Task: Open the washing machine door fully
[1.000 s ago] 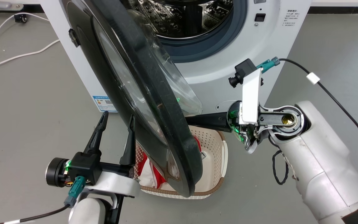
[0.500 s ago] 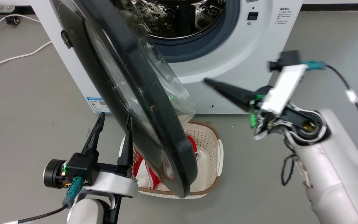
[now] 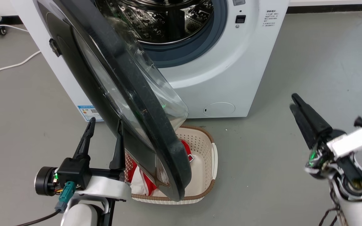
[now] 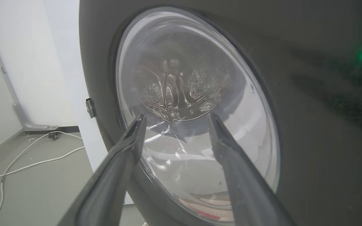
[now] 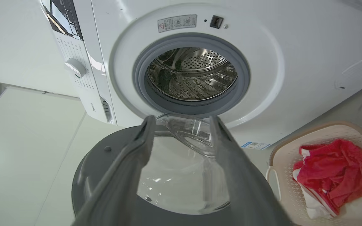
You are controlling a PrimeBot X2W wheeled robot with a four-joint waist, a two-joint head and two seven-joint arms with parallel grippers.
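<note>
- Counting from the biggest thing down, you have one washing machine (image 3: 231,78), white, with its steel drum (image 5: 193,75) exposed inside a grey gasket.
- One washing machine door (image 3: 127,94) stands partway open, hinged at the left in the head view, its lower rim over the basket.
- One cream laundry basket (image 3: 214,163) sits on the floor in front of the machine, holding red and white cloth (image 5: 335,169).
- Of your two arms, the left gripper (image 3: 105,122) points upward just beside the door's outer face, fingers spread and empty; you cannot tell whether it touches the door. The right gripper (image 3: 293,101) is well apart from the door, off to the right over the floor, angled up and left, fingers parted and holding nothing.
- One white cable (image 3: 8,66) lies on the floor at the left.
- One blue label (image 3: 86,112) low on the front carries a QR code, and one warning sticker (image 5: 177,23) sits to the right of the drum. The print on both is too small to read.
</note>
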